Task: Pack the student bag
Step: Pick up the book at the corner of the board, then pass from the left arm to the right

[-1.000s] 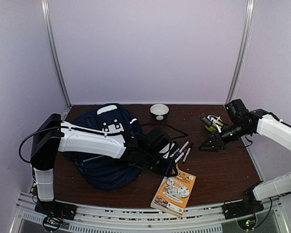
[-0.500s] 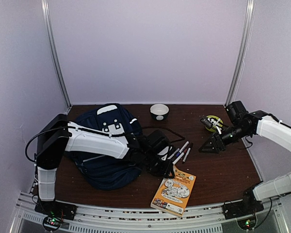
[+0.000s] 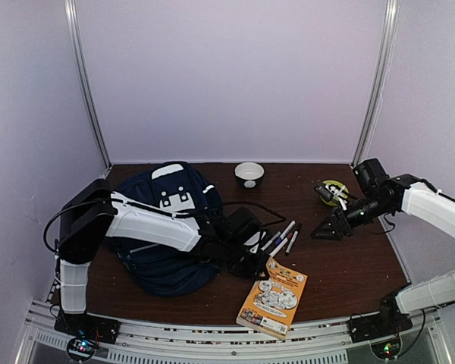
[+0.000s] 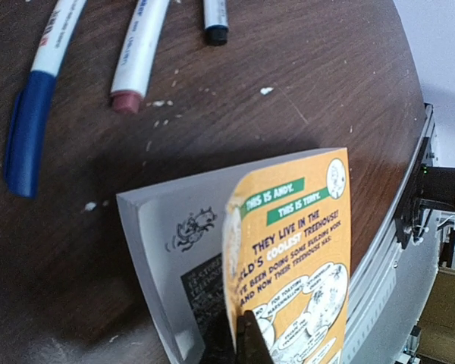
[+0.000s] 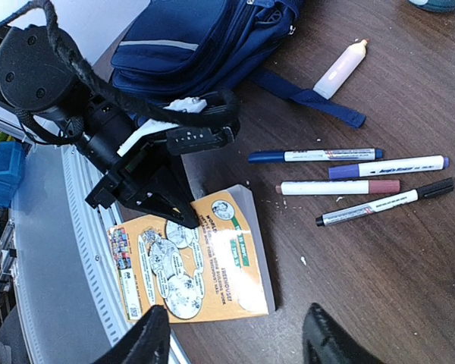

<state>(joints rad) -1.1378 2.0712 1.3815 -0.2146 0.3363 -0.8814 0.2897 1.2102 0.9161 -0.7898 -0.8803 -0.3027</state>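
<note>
A: Location of student bag [image 3: 163,235]?
B: Flat on left half of table [image 3: 349,265], white patch toward far wall, partly hidden under left arm. One dark strap out to the right, close by a white tube [image 5: 340,68].
A: State of left gripper [image 4: 237,337]?
B: Pinched tight on cover of orange book [image 3: 273,297], at the book's far end. From left wrist view, orange cover raised clear of grey pages.
A: State of right gripper [image 3: 322,230]?
B: Spread wide, nothing between fingers. Hovering over bare wood on right side, just right of four markers [image 3: 280,236].
A: Rest of table?
B: Markers side by side just beyond book's far edge, between the two grippers. White bowl [image 3: 249,174] at far edge, centre. Yellow-green object [image 3: 332,189] far right; details too small to tell.
</note>
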